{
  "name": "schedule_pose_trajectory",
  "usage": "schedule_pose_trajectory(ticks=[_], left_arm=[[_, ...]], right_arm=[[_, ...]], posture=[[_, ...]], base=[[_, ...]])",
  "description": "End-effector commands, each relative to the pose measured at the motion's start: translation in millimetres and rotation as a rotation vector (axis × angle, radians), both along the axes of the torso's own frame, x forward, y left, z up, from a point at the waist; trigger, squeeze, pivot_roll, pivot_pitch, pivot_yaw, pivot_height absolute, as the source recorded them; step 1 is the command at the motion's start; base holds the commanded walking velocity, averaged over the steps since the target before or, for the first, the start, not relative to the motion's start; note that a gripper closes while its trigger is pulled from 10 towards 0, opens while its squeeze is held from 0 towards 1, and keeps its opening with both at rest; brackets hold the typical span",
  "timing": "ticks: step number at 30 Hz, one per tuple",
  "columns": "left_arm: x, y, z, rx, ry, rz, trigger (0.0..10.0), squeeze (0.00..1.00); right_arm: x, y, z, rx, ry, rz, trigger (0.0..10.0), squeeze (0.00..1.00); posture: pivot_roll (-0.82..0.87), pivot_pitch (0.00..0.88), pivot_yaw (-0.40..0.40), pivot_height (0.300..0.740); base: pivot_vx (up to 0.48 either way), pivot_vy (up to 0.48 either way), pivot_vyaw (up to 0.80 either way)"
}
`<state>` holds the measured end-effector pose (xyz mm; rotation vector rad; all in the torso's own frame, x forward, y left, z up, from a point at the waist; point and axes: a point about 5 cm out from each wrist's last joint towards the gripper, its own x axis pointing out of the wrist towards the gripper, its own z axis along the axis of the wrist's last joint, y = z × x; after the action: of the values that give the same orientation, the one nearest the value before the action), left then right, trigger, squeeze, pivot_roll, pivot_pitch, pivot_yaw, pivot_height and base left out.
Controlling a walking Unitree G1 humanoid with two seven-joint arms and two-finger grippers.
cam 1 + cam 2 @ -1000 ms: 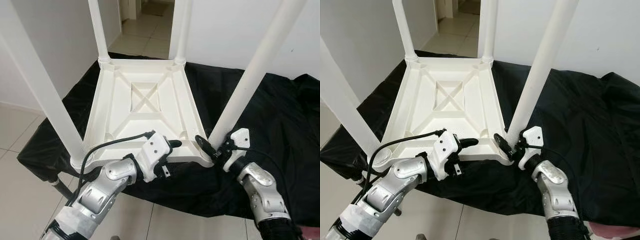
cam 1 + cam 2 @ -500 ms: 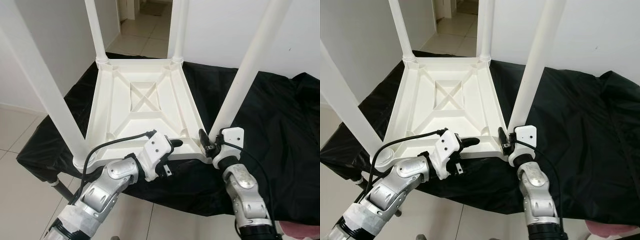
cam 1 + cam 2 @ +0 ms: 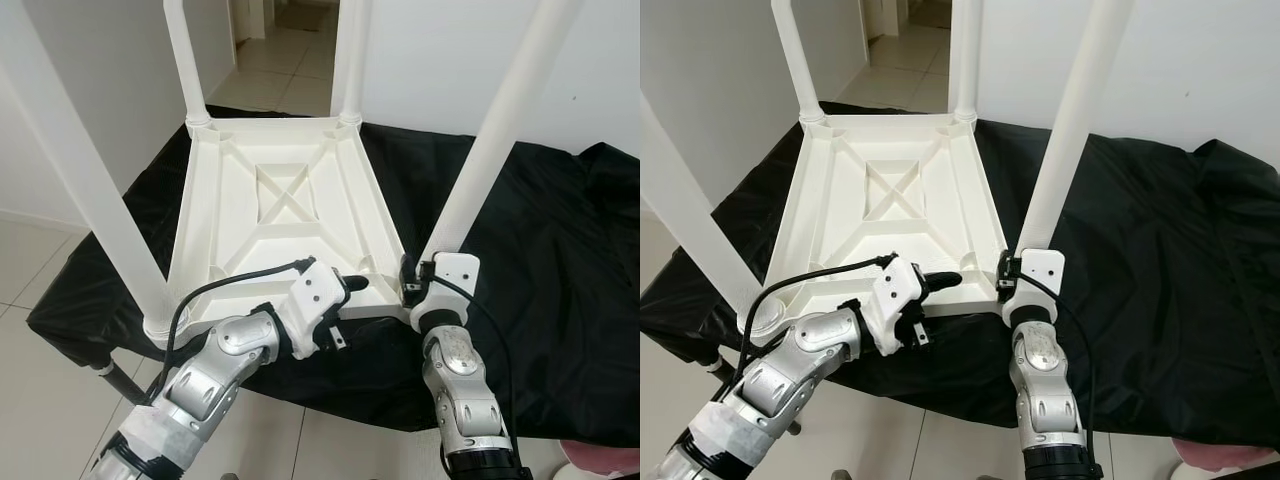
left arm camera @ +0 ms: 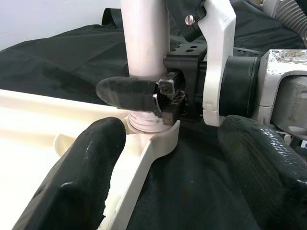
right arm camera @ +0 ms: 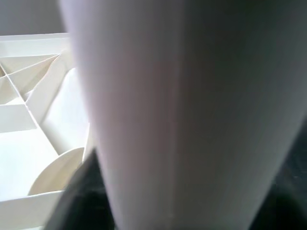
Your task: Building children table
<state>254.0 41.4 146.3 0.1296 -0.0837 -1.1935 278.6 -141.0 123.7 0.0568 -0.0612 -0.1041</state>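
A white children's table (image 3: 285,215) lies upside down on a black cloth, its legs pointing up. My right gripper (image 3: 408,280) sits at the base of the near right leg (image 3: 490,140). It is shut on that leg just above the socket; one black finger (image 4: 127,93) crosses the front of the leg, the other is hidden behind it. The same leg (image 5: 182,115) looms very close in the right wrist view. My left gripper (image 3: 348,300) hovers open at the table's front rim, left of that corner, with its fingers (image 4: 81,177) wide apart and holding nothing.
The black cloth (image 3: 540,260) covers a low stand and spreads widely to the right. Three more legs rise at the near left (image 3: 90,200), far left (image 3: 185,60) and far right (image 3: 350,60). Tiled floor (image 3: 40,260) lies to the left, and a white wall stands behind.
My right gripper has turned about the base of the near right leg, the forearm turning upright. The left arm has hardly moved.
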Motion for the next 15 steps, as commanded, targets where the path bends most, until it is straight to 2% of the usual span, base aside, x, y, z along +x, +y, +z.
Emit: schedule_pose_trajectory(ticks=[1, 5, 7, 9, 12, 13, 14, 15], left_arm=[[-2.4, -1.2, -3.0, 0.027, -0.002, -0.073, 10.0, 0.0], [-3.8, -1.6, -3.6, 0.027, 0.001, -0.075, 10.0, 0.0], [-3.5, -1.3, -3.3, 0.025, 0.002, -0.074, 10.0, 0.0], [-3.3, -0.8, -2.9, 0.027, 0.0, -0.074, 10.0, 0.0], [-2.7, -0.4, -2.4, 0.028, -0.001, -0.074, 10.0, 0.0], [-2.5, -0.2, -1.7, 0.028, -0.003, -0.074, 10.0, 0.0], [-2.5, -0.2, -1.7, 0.028, -0.003, -0.074, 10.0, 0.0], [-2.3, -0.1, -0.9, 0.028, -0.005, -0.075, 10.0, 0.0]], right_arm=[[-1.4, 4.5, -1.9, 0.052, -0.004, 0.021, 10.0, 1.0], [-3.8, 0.9, -2.6, 0.065, -0.027, 0.082, 10.0, 1.0], [-6.2, -5.3, -1.0, 0.044, -0.06, 0.154, 10.0, 1.0], [-6.7, -17.9, -0.2, 0.017, -0.066, 0.154, 10.0, 1.0], [-5.7, -26.3, -0.4, 0.022, -0.05, 0.185, 10.0, 1.0], [-4.5, -30.3, 1.5, 0.029, -0.049, 0.244, 10.0, 0.4], [-4.5, -30.3, 1.5, 0.029, -0.049, 0.244, 10.0, 0.4], [-3.4, -33.5, 3.9, 0.018, -0.055, 0.288, 10.0, 0.0]], posture=[[-0.1, 0.0, -0.009, 0.74], [-0.1, 0.0, -0.011, 0.74], [-0.1, 0.0, -0.01, 0.74], [-0.1, 0.0, -0.008, 0.74], [-0.1, 0.0, -0.008, 0.74], [-0.09, 0.0, -0.005, 0.74], [-0.09, 0.0, -0.005, 0.74], [-0.09, 0.0, -0.006, 0.74]], base=[[0.0, 0.0, 0.0], [0.0, 0.0, 0.0], [0.0, 0.0, 0.0], [0.0, 0.0, 0.0], [0.0, 0.0, 0.0], [0.0, 0.0, 0.0], [0.0, 0.0, 0.0], [0.0, 0.0, 0.0]])
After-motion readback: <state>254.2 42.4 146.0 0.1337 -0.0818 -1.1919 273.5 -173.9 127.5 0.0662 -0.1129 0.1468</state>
